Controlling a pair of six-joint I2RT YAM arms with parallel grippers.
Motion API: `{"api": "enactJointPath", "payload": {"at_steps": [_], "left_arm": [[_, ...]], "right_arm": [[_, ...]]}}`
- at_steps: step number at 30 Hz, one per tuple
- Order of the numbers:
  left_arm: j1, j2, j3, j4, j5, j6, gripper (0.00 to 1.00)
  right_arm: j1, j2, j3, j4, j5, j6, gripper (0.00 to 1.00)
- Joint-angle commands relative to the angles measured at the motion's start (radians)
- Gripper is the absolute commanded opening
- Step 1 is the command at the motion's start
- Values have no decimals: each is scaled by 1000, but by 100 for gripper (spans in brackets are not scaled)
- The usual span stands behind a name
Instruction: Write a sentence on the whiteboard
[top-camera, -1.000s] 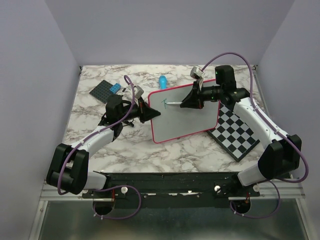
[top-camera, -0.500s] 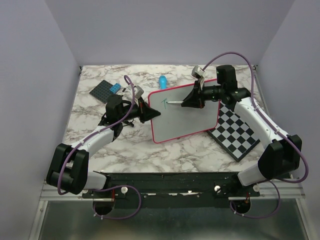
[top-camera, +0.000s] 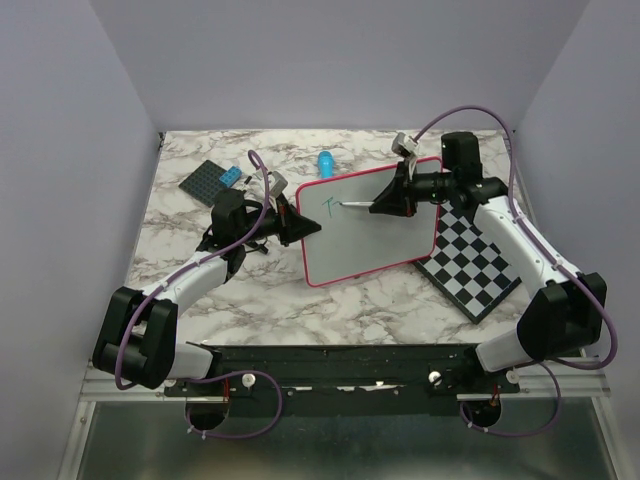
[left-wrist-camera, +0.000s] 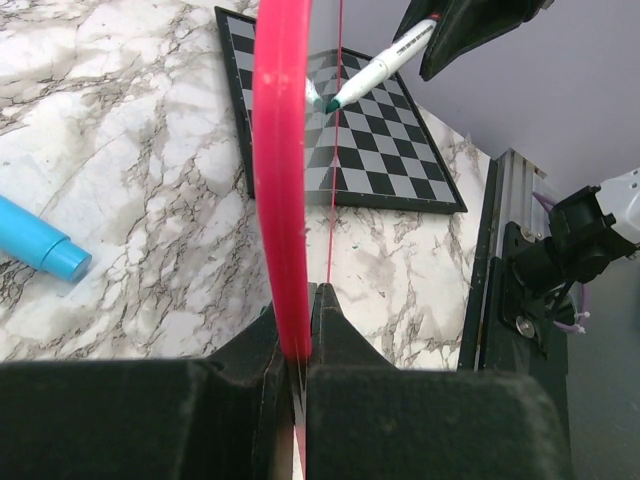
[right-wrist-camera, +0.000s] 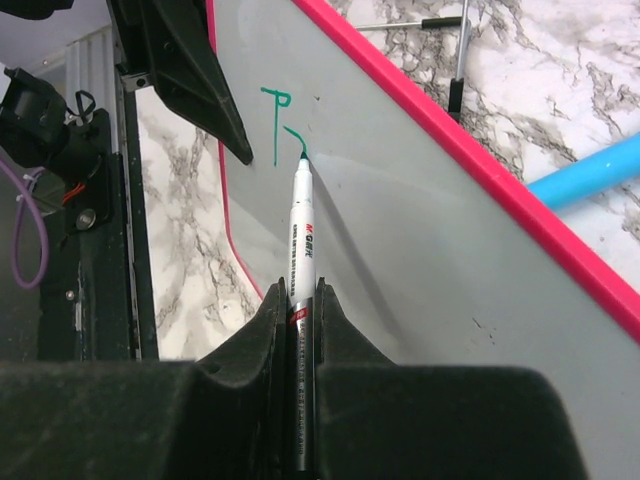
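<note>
The whiteboard (top-camera: 372, 228), white with a pink-red rim, is tilted up off the table. My left gripper (top-camera: 291, 222) is shut on its left edge, and the rim (left-wrist-camera: 281, 160) runs up from between the jaws (left-wrist-camera: 300, 300). My right gripper (top-camera: 388, 198) is shut on a white marker (right-wrist-camera: 302, 235). The marker's green tip touches the board. Of the sentence, only a green "T" (right-wrist-camera: 274, 118) and a short slanted stroke beside it show. The top external view shows the same green mark (top-camera: 328, 207) near the board's upper left.
A black-and-white checkered board (top-camera: 470, 262) lies flat to the right, partly under the whiteboard's corner. A blue cylinder (top-camera: 325, 160) lies behind the whiteboard. A dark studded plate (top-camera: 208, 180) sits at the back left. Enclosure walls rise on three sides.
My right gripper and the marker have shifted a little to the right across the board, leaving a short new stroke beside the "T". The left arm and the board have stayed still.
</note>
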Motion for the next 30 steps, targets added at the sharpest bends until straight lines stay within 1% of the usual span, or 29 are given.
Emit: {"api": "enactJointPath", "payload": {"at_steps": [1, 8, 13, 22, 30], "left_arm": [[1, 10, 4, -66, -55, 117, 0], [1, 12, 6, -66, -54, 117, 0], [1, 10, 4, -67, -54, 118, 0], [1, 12, 6, -67, -51, 118, 0], [1, 12, 6, -70, -51, 121, 0]], "right_arm": [[-7, -15, -42, -29, -1, -39, 1], [5, 1, -46, -34, -19, -44, 0], [31, 21, -13, -22, -24, -16, 1], [36, 41, 52, 9, -27, 27, 0], [36, 33, 57, 14, -16, 32, 0]]}}
